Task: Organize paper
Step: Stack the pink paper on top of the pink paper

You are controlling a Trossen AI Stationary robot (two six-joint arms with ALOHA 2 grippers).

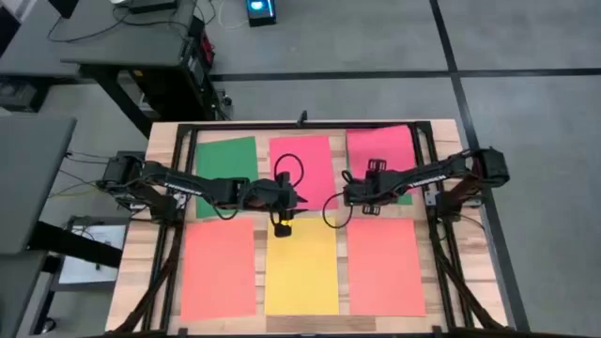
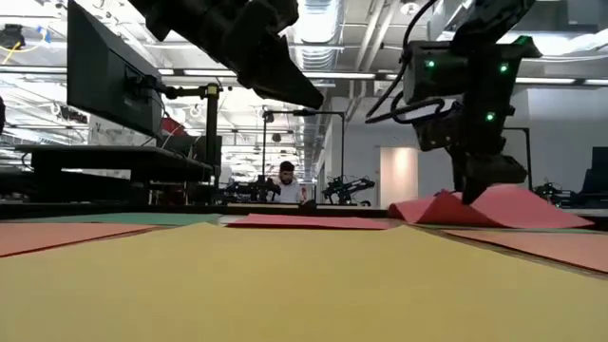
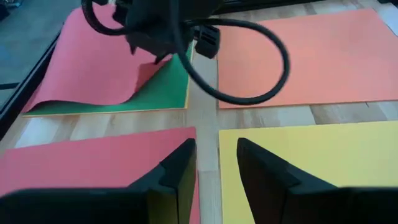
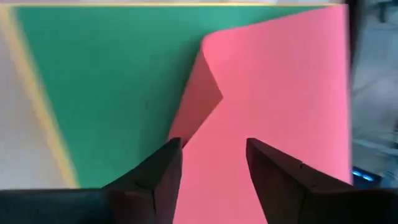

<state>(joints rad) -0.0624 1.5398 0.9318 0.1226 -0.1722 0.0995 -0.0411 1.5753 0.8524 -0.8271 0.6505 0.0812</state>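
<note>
Buckling pink-red sheet (image 4: pixel 292 81) lifted off green sheet (image 4: pixel 106 81)

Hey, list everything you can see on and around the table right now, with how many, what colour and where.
Green sheet: one, green, far row, left.
Pink-red sheets: two, far row; middle one flat, right one buckled up over a second green sheet.
Orange sheets: two, near row, left and right.
Yellow sheet: one, near row, middle.
Table: one, light wood.
Monitor: one, dark, on a desk behind the table.
Person: one, far back in the room.
Left claw: open, over the table's middle.
Right claw: open, on the buckled pink-red sheet.
</note>
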